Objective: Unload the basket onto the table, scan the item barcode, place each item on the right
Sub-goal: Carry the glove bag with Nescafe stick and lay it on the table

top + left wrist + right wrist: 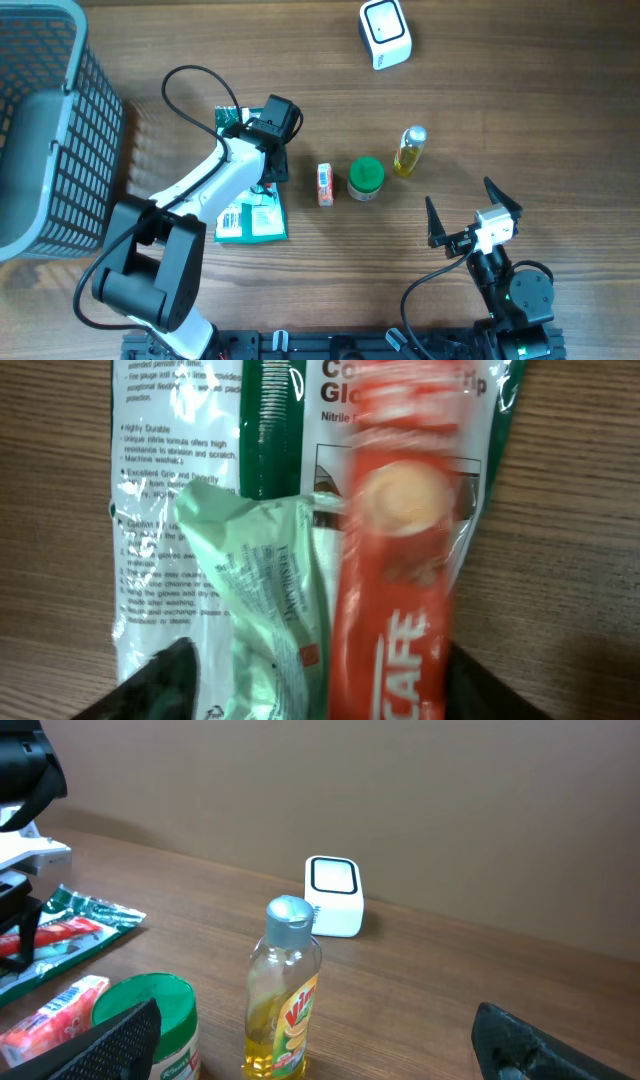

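Observation:
The white barcode scanner (385,33) stands at the back of the table, also in the right wrist view as the scanner (333,895). My left gripper (325,690) hovers over a green-and-white glove packet (250,215). Its jaws stand apart, open. Between them are a blurred red coffee sachet (400,560) and a crumpled pale green packet (270,590), the green one resting on the glove packet (180,480). My right gripper (465,205) is open and holds nothing, near the front right, facing a bottle of yellow liquid (285,995).
A grey mesh basket (40,130) fills the far left. In the middle, in a row, stand a small orange-and-white pack (324,185), a green-lidded jar (366,178) and the bottle of yellow liquid (410,151).

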Controlling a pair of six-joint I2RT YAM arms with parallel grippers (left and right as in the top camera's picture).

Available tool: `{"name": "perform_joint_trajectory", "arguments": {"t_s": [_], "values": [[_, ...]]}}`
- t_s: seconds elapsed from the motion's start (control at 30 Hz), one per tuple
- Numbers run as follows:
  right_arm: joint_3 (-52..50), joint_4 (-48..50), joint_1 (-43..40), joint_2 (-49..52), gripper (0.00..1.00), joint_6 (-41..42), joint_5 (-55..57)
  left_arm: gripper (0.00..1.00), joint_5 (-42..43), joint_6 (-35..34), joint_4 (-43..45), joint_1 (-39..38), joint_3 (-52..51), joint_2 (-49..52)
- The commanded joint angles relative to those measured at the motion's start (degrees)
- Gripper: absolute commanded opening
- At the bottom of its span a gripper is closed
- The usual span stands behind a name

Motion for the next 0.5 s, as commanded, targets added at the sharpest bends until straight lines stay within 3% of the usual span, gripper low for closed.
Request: {"name": "perform_joint_trajectory", "arguments": {"t_s": [0.0,0.13,0.27,0.33,0.4,0.47], "values": [[-0.07,0.26,-0.04,-0.26,1.0,0.07,0.15,0.71,0.92,-0.22,-0.15,-0.11,-0.39,0.46],[-0.07,0.26,-0.04,-0.26,1.0,0.07,0.15,0.81,0.94,1.49,-0.22,-0.04,0.04,-1.38],[-0.07,0.26,-0.04,-0.26,1.0,0.07,0.15,0.82,0.96,1.46,-0.02,-0.04,0.61,-7.26],[-0.07,0.26,-0.04,-0.26,1.0,0.07,0.15,0.73,1.2,1.49,0.07,-0.07,0.61,-10.91],[-0.07,0.26,-0.04,-0.26,0.99,0.09,0.15,0.54,1.97,1.55,0.85,-0.07,0.61,-12.37],[-0.07,0.26,-0.04,-0.26,1.0,0.07,0.15,0.49,5.77,7.04,2.78,-0.07,0.61,-12.22]]}}
